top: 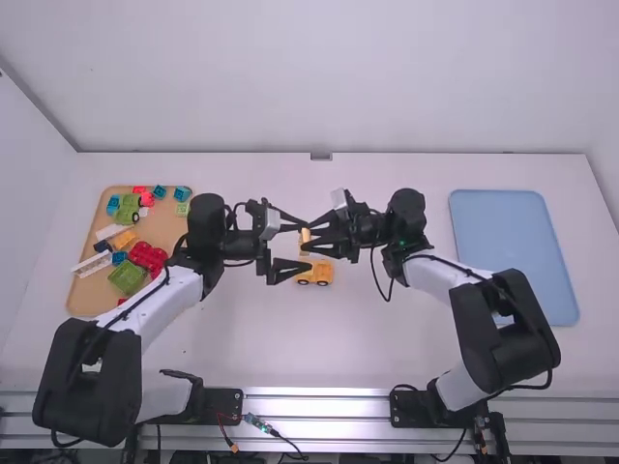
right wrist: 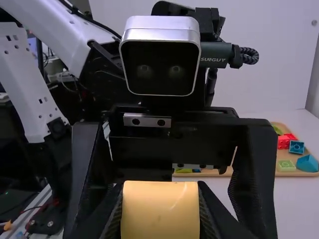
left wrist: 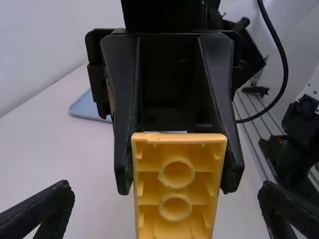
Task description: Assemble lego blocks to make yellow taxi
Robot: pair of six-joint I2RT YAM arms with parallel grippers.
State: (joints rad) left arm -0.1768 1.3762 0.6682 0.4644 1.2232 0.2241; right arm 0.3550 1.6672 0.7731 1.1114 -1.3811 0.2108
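Listing both my hands, with the task's pieces. Left gripper [top: 296,246]: fingers spread wide, grasping nothing; positioned left of the middle of the table, its fingertips to either side of one yellow block [left wrist: 177,186], with space between each finger and the block. Right gripper [top: 311,239]: closed on that same yellow block, one finger against each long side; block raised above the table, its hollow underside, with two round tubes, facing my left wrist camera.

Yellow vehicle assembly [top: 314,274]: one, with dark wheels, standing on the white table [top: 387,343] near my two grippers, on the side toward my arm bases.

Tan tray [top: 168,226]: one, at the table's left, holding assorted pieces, among them a red block [top: 147,256], a green block [top: 127,277] and a long white piece [top: 92,265]. Blue tray [top: 508,242]: one, at the table's right, partly behind my right arm.
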